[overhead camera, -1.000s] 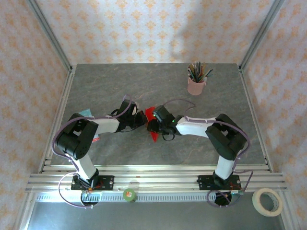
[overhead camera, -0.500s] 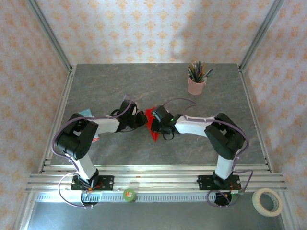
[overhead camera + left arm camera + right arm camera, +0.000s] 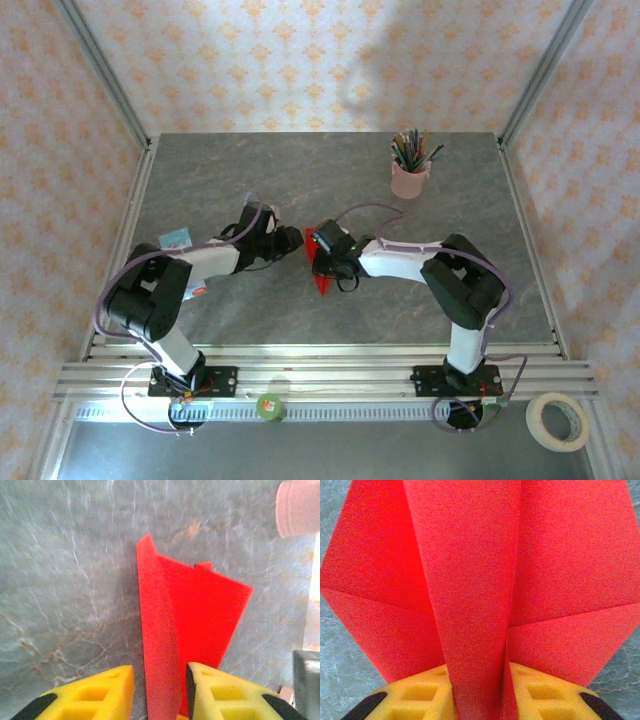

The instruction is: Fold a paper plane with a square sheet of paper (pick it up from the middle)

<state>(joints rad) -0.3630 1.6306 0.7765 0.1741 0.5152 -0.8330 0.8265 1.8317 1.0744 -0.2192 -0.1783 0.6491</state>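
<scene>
On the grey table (image 3: 200, 180) the biggest change is in the left arm (image 3: 215, 258): it has swung back, farther from the pink pencil cup (image 3: 409, 178) than a second ago, and its elbow now sits lower; the right arm (image 3: 400, 262) has only edged a little, keeping its reach on the side nearer the cup; the paper plane (image 3: 321, 280), already a pointed red dart with a raised centre fold, lies near-left of the cup and well apart from it, about where it was; the left gripper (image 3: 291, 238), pressed against the plane a moment back, is now drawn off on the side away from the cup, and its wrist view shows the jaws parted with the upright fold between them and a gap beside one finger (image 3: 95, 690); the right gripper (image 3: 322, 255) looks part open around the centre fold, though the close view hides any actual contact; so the left seems to have let go after a crease, leaving only the right in place for whatever fold remains.
</scene>
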